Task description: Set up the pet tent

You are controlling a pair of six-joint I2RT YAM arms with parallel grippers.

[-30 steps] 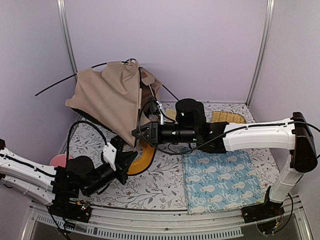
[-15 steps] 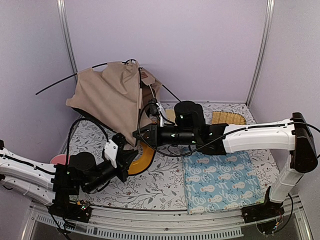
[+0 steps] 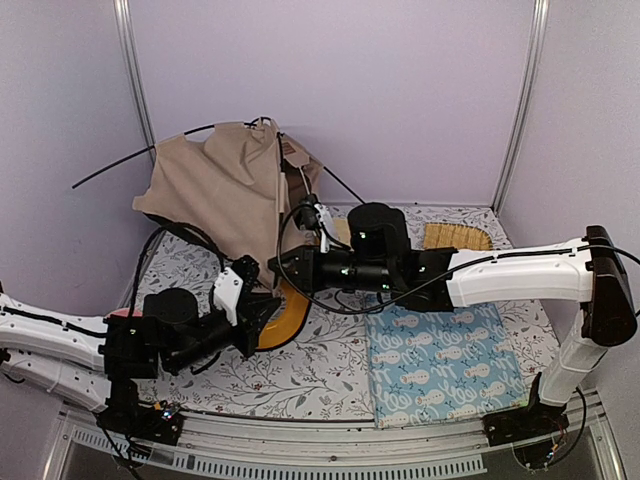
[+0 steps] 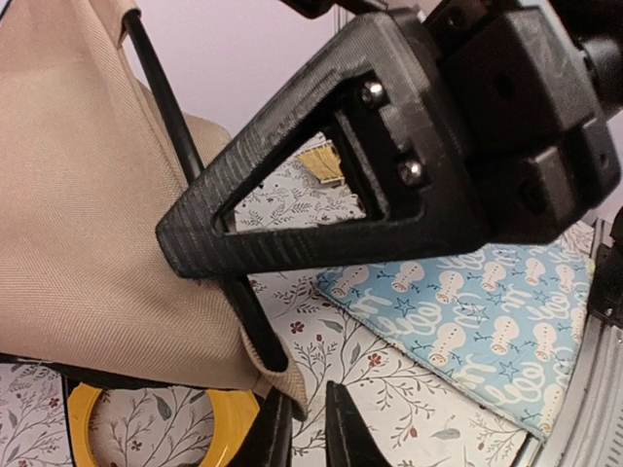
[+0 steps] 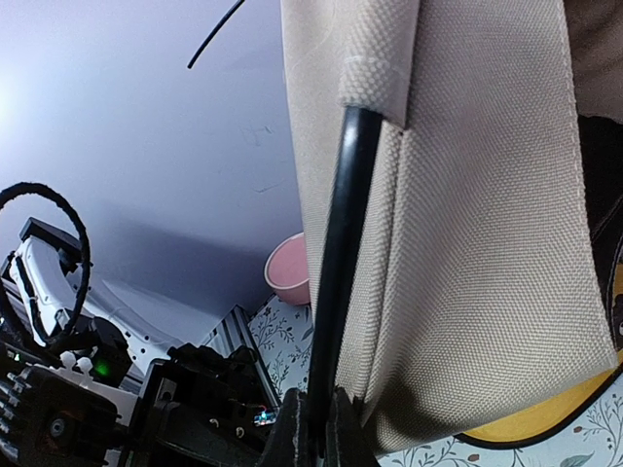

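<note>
Back-left on the table (image 3: 330,350), the pet tent (image 3: 215,190) slumps half-raised — the right gripper (image 5: 313,430), clamped on its black pole (image 5: 336,253), would do well to feed it slowly and in line while the left gripper (image 4: 310,428), its jaws opening, stays by the corner.

i count one pet tent (image 3: 215,190), one yellow tray (image 3: 285,320), one blue mat (image 3: 445,365), one pink bowl (image 5: 290,277), one woven mat (image 3: 457,236), and two arms: left arm (image 3: 60,340), right arm (image 3: 510,275).
</note>
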